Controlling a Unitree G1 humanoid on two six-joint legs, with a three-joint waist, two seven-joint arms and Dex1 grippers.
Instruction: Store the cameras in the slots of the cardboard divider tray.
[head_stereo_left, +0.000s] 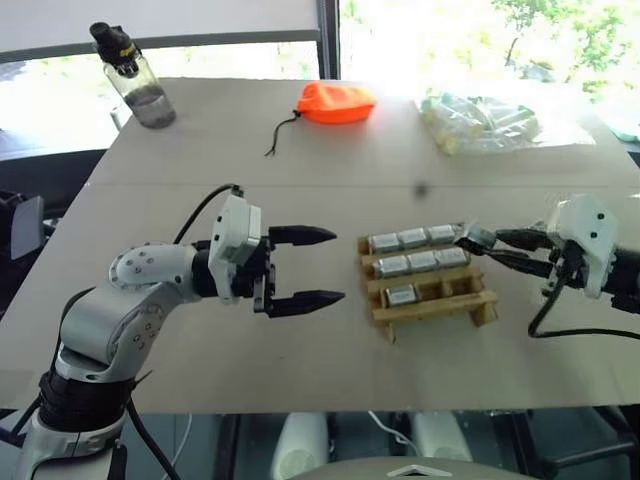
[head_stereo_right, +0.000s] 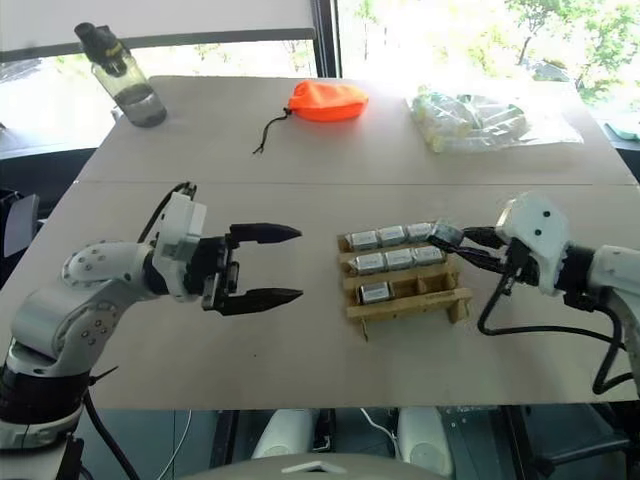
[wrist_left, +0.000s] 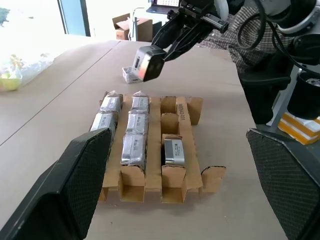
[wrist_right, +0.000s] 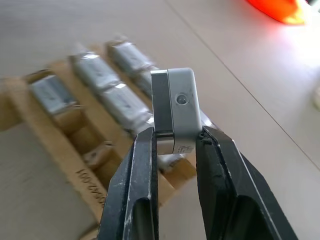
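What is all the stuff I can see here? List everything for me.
cardboard divider tray: one, brown, mid-table, between the arms
cameras in the tray: seven, silver-grey, two rows full, one in the near row
held camera: one, silver-grey, in the right end effector, above the tray's far right corner
loose camera: one, on the table beyond the tray
pouch: one, orange, far side
clear bag: one, pale contents, far right
bottle: one, clear, black cap, far left
table: one, beige
left end effector: black fingers, open
right end effector: shut on the camera

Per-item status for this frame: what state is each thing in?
left gripper: open, empty
right gripper: shut on held camera
cardboard divider tray: seven slots filled, two empty
loose camera: lying on table
bottle: upright, capped
orange pouch: closed
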